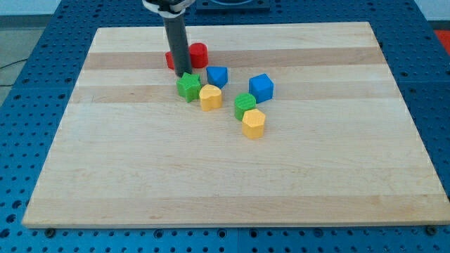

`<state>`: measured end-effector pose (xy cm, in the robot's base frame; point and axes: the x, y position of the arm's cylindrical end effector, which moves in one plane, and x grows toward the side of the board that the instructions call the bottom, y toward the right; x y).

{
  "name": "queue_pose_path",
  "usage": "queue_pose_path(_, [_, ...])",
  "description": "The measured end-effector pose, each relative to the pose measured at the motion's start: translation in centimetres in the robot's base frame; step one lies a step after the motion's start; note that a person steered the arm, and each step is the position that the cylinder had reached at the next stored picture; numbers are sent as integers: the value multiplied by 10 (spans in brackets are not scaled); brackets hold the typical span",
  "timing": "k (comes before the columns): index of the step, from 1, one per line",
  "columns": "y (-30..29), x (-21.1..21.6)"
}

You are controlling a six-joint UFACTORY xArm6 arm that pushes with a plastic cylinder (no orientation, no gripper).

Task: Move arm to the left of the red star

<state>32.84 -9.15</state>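
Note:
My dark rod comes down from the view's top, and my tip point(183, 73) rests on the board just above a green star-like block point(188, 86). Two red blocks sit behind the rod. One red block point(170, 60) shows at the rod's left edge, mostly hidden, so its shape is unclear. The other, a round red block point(199, 54), is just to the rod's right. My tip is below and between these two red blocks, close to both.
To the right of my tip lie a small blue block point(217, 76), a blue cube point(261, 87), a yellow block point(210, 97), a green block point(245, 105) and another yellow block point(254, 123). The wooden board point(140, 176) lies on a blue perforated table.

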Motion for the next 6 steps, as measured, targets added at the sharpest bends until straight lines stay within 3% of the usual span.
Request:
queue_pose_path(1, [-4,41])
queue_pose_path(2, [-29,49])
queue_pose_path(3, [-45,24])
queue_pose_path(6, [7,-3])
